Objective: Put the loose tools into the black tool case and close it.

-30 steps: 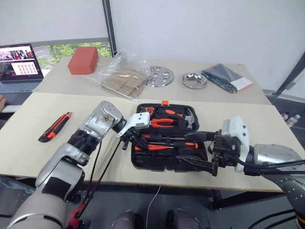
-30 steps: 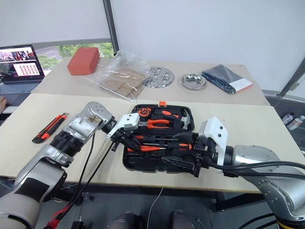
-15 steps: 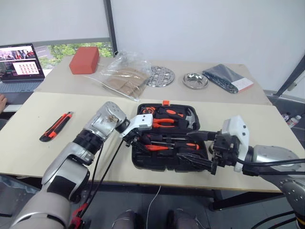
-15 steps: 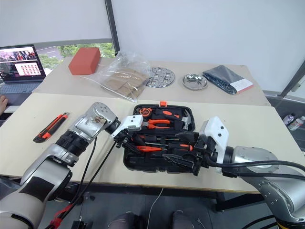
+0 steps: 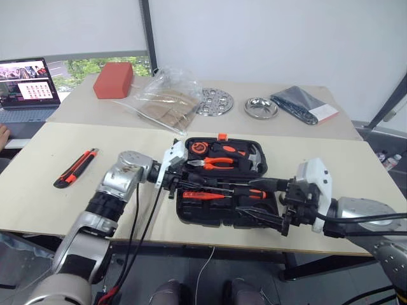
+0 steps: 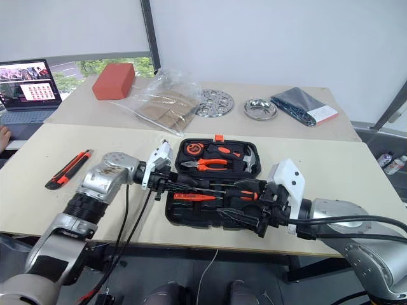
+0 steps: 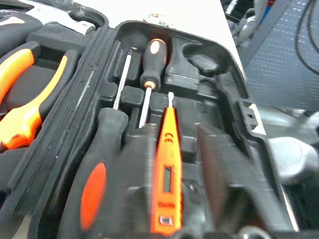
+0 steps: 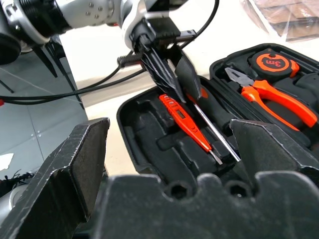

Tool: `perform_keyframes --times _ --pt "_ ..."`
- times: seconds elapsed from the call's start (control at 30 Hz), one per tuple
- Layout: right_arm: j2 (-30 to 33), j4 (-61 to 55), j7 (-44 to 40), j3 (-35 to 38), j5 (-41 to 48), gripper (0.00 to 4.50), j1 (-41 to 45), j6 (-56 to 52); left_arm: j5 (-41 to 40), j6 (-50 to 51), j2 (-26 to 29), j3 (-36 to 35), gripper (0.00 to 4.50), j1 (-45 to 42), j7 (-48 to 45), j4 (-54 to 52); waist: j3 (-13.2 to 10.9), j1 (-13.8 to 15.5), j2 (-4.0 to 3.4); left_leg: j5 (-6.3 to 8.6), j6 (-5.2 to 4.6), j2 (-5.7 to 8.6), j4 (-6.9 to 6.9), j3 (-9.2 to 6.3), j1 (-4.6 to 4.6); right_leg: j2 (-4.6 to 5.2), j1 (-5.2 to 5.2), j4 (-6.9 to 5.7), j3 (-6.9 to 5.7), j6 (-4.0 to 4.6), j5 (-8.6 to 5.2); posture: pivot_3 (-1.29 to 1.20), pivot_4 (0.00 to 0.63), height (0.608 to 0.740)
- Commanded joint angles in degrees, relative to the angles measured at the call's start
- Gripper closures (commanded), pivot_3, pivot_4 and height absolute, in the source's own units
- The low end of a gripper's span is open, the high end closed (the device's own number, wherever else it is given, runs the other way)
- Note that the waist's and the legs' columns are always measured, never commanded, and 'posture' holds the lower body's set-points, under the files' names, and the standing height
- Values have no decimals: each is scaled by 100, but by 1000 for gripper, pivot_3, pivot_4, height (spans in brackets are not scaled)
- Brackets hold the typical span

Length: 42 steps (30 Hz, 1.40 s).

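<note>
The black tool case (image 5: 180, 213) lies open on the near table. Its slots hold two screwdrivers (image 7: 94, 185) and the small orange tester screwdriver (image 5: 202, 196). My left gripper (image 5: 186, 184) is at the case's left edge and points across it, just above the tester's handle (image 8: 175, 107). Its fingers (image 8: 188, 79) are blurred, close together and hold nothing. At the case's front right corner my right gripper (image 5: 251, 200) is wide open and empty. The orange-and-black utility knife (image 5: 75, 168) lies loose on the table, far to the left.
Orange pliers (image 5: 216, 164), a tape measure (image 5: 198, 147) and a hammer (image 5: 254, 155) fill the case's far half. The back table, with a laptop (image 5: 22, 79) beyond its left edge, holds a red block (image 5: 113, 79), a plastic bag (image 5: 168, 95), a metal disc (image 5: 214, 100), a bowl (image 5: 261, 107) and a dark pouch (image 5: 302, 101).
My left wrist has swung from pointing down into the case to pointing sideways across it, and its forearm has dropped lower. The right arm has not moved.
</note>
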<state>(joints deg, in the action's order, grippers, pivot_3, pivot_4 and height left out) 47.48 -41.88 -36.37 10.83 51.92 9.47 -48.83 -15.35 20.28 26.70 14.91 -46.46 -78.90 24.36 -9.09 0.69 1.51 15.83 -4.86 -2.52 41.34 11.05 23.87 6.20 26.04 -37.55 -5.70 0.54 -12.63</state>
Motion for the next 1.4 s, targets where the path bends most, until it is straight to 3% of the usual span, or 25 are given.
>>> perform_keyframes --times 0.03,0.47,0.7,0.77,0.87,0.93,1.03,1.17,1.2,1.27,1.4 --pt "24 -4 -32 63 -47 0 117 170 183 -377 -181 -48 4450 34 251 171 0 0 0 0 0 0 0 0 0 0 0 0 1 0 0 0 150 736" --pt "-37 32 27 75 -105 0 -9 139 1202 -1373 23 597 4450 535 259 385 10 -17 -2 0 0 -2 -4 1 -13 1 -10 2 2 2 1 0 150 736" --pt "-34 133 -35 -27 -166 0 94 158 1252 -1472 133 538 4450 758 395 214 19 -32 -3 10 -11 -10 -11 -2 -66 3 -68 15 2 2 0 0 150 736" --pt "-16 176 -142 -124 -185 0 206 185 862 -977 297 191 4450 842 415 -316 22 -57 -4 16 -16 -15 -40 -3 -82 3 -87 49 0 1 1 0 150 736" --pt "84 258 -486 -389 -294 0 500 251 -149 178 724 -697 3693 1138 440 -1543 22 -177 -6 13 -11 -21 -42 -4 -78 3 -78 46 6 4 4 0 150 736" --pt "152 420 -779 -703 -581 0 770 419 -629 888 1115 -1399 2918 1543 740 -2342 20 -201 -5 3 5 -27 -44 -4 -67 -5 -65 44 6 6 3 0 150 736" --pt "-27 820 -1076 -1072 -803 0 1290 614 -1006 1676 1588 -2673 1755 2528 1447 -3242 19 -198 -6 -1 12 -29 -49 -5 -67 -7 -60 44 6 8 1 0 150 736" --pt "-312 1295 -1457 -1437 -999 0 1816 824 -1177 2186 1725 -4307 299 4039 2187 -3916 16 -199 -9 2 13 -23 -61 -1 -79 2 -69 49 6 2 -3 0 150 736" --pt "-372 1407 -1576 -1526 -1051 0 1920 878 -1161 2207 1695 -4647 93 4407 2306 -3973 15 -175 -8 2 14 -20 -61 -2 -77 2 -69 49 -1 -1 -5 0 150 736" --pt "-492 1650 -1818 -1702 -1165 0 2124 989 -1098 2131 1621 -5231 93 5117 2480 -3953 14 -135 -9 5 18 -21 -61 -2 -74 7 -68 52 -10 1 -5 0 150 736" --pt "-655 1993 -2124 -1893 -1369 0 2361 1147 -1059 1883 1640 -5703 93 5738 2683 -3747 12 -36 -10 36 73 -19 -61 -3 -68 35 -58 65 -27 3 -5 0 150 736"
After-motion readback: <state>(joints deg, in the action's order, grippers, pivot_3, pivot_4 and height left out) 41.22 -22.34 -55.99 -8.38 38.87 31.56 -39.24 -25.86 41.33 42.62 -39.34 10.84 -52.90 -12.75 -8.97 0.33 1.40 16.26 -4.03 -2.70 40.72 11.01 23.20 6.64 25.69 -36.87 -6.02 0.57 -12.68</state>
